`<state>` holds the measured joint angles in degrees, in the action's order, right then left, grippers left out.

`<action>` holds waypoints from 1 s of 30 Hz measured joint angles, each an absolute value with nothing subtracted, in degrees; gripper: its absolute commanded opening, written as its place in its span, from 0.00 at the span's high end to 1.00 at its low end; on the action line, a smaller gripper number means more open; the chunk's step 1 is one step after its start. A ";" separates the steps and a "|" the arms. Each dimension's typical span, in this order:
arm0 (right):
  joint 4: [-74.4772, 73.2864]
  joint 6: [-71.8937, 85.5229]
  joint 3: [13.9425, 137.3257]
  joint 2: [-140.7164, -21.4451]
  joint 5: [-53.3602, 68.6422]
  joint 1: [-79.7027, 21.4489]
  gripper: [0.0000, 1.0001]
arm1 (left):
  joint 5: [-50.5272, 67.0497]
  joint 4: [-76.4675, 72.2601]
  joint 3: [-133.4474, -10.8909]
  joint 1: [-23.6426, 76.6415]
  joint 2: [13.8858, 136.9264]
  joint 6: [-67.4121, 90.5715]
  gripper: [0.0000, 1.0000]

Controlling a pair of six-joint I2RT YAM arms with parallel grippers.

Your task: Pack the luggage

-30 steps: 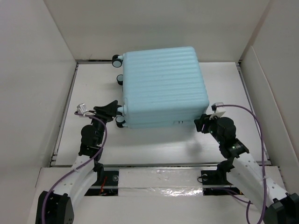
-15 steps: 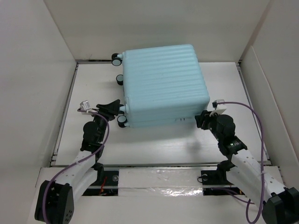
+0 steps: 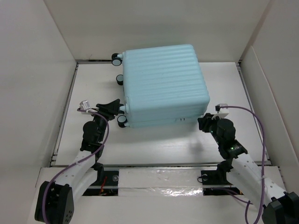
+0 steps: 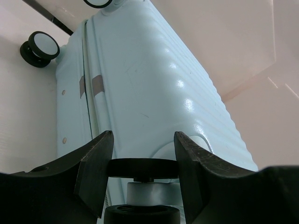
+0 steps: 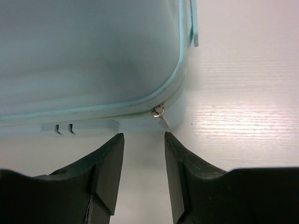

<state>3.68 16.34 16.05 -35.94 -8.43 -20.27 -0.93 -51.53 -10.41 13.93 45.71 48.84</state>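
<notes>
The luggage (image 3: 163, 84) is a pale aqua ribbed suitcase. It lies flat and closed on the white table, with its wheels on the left. My left gripper (image 3: 115, 107) is at its near-left corner. In the left wrist view the gripper (image 4: 142, 156) is shut on a black wheel (image 4: 142, 168), with both fingers against its rim. My right gripper (image 3: 203, 122) is at the near-right corner. In the right wrist view it (image 5: 144, 140) is open and empty, and a metal zipper pull (image 5: 159, 112) sits just ahead of its tips on the shell (image 5: 84, 56).
White walls enclose the table at the left (image 3: 32, 84), back (image 3: 154, 23) and right (image 3: 275, 93). Two more wheels (image 3: 115, 59) stick out at the suitcase's far-left side. A taped rail (image 3: 159, 179) runs along the near edge between the arm bases.
My left gripper barely moved and stayed closed on the near-left wheel. My right gripper drew back slightly from the suitcase's near-right corner. The suitcase shifted slightly.
</notes>
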 measured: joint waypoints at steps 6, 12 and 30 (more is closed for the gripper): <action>3.57 15.79 16.51 -38.70 -10.48 -20.21 0.54 | -0.89 -51.55 -10.44 13.93 45.93 48.84 1.00; 6.55 13.85 16.82 -42.63 -10.15 -18.33 0.53 | -0.95 -51.75 -10.63 13.89 46.85 48.84 1.00; 18.41 7.88 15.33 -47.92 -4.05 -16.14 0.81 | 0.30 -56.31 -11.27 13.93 51.59 49.17 1.00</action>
